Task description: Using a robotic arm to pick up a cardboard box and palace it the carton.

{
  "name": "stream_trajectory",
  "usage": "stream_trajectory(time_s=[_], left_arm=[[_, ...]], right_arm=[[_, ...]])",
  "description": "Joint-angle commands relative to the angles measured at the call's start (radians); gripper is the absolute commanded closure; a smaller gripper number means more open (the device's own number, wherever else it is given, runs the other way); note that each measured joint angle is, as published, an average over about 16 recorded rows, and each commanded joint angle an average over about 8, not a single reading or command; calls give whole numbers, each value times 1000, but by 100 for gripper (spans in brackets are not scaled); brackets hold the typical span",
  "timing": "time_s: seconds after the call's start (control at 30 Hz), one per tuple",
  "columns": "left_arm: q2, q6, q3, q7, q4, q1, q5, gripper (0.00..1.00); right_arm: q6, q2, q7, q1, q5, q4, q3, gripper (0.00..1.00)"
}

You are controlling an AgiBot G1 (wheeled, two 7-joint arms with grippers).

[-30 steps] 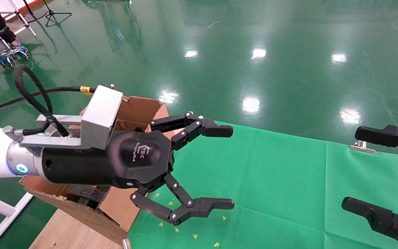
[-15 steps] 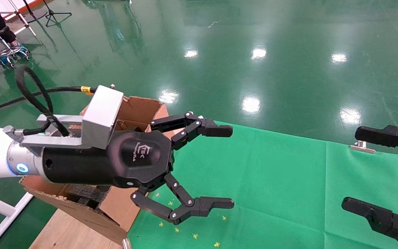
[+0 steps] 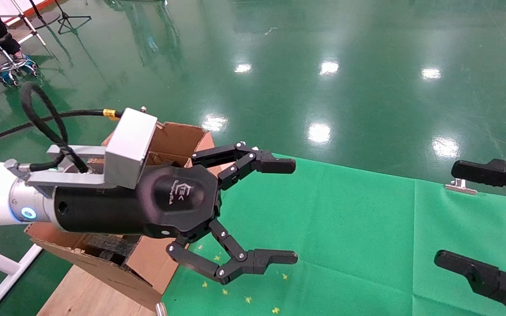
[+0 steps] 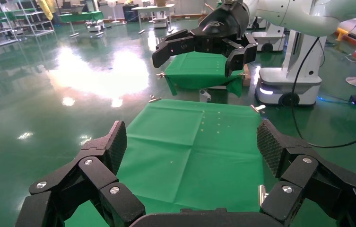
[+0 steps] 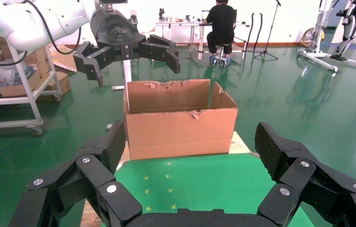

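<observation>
My left black two-finger gripper (image 3: 284,210) spread wide, empty, just right of big brown corrugated carton (image 3: 165,140), over green cloth-covered table (image 3: 345,228), right gripper (image 3: 464,217) wide too, far right.

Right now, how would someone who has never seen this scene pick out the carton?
Find the green cloth on the table; at its left end sits the carton, on a bare wooden surface. It is the only large brown corrugated box, open-topped with torn flaps, under the left end effector.

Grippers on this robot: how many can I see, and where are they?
2. The left gripper hangs open above the green cloth, beside the carton. The right gripper hangs open at the cloth's right edge. Neither holds anything.
</observation>
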State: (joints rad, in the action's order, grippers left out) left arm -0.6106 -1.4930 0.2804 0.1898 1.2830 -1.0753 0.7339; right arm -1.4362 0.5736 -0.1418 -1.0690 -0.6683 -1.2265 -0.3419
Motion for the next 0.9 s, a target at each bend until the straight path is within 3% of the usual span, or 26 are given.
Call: stream_trajectory(time_s=[0.03,0.9], left_arm=[[0,0,0,0,0,0,0,0],[0,0,0,0,0,0,1,0]], right_arm=[[0,0,0,0,0,0,0,0],[0,0,0,0,0,0,0,0]])
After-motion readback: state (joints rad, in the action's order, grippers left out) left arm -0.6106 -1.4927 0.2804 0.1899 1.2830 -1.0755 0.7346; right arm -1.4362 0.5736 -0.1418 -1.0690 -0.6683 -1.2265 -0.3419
